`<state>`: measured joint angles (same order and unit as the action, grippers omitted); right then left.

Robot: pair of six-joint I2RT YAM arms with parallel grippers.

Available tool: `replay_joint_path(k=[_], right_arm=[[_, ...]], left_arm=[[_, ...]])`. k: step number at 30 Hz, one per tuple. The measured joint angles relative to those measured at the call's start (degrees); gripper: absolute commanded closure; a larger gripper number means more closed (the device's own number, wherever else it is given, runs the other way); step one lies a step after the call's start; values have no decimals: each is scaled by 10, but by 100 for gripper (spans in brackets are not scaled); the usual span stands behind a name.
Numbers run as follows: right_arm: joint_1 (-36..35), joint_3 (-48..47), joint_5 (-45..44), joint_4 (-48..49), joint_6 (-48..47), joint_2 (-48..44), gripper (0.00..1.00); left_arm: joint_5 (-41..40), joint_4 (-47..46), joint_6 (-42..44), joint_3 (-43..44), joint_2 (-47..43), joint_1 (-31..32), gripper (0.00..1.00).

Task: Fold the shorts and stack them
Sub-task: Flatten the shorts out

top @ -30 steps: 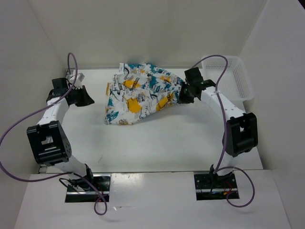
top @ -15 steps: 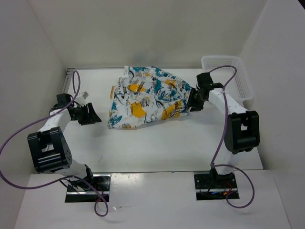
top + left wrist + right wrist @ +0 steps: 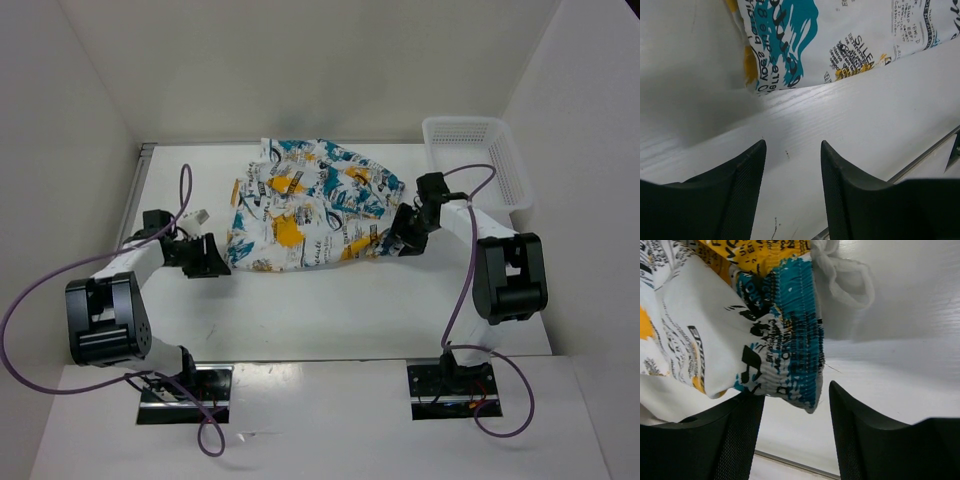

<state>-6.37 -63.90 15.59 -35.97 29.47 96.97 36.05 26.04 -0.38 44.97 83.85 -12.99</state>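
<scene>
1. The shorts (image 3: pixel 310 205) lie crumpled in the middle of the desk (image 3: pixel 330 305).
2. The left gripper (image 3: pixel 792 150) has open, empty jaws near one corner of the fabric.
3. The right gripper (image 3: pixel 796 390) has open jaws at the waistband.
4. This is probably the flattening step; next, grip both edges.

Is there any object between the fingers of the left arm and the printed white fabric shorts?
Nothing visible. In the left wrist view, only bare white table lies between the open left fingers and the near edge of the white fabric shorts with teal, orange and black print.
</scene>
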Motion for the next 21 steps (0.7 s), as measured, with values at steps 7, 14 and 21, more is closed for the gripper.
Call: replay_joint_path(k=[7, 14, 21], right_arm=[[0, 4, 33, 31, 22, -1, 45], [0, 7, 51, 52, 33, 2, 73], [0, 6, 56, 56, 36, 18, 77]], left_arm=[[-4, -31, 0, -8, 8, 18, 60], [-27, -73, 0, 6, 55, 28, 36], [-29, -118, -1, 30, 103, 46, 55]])
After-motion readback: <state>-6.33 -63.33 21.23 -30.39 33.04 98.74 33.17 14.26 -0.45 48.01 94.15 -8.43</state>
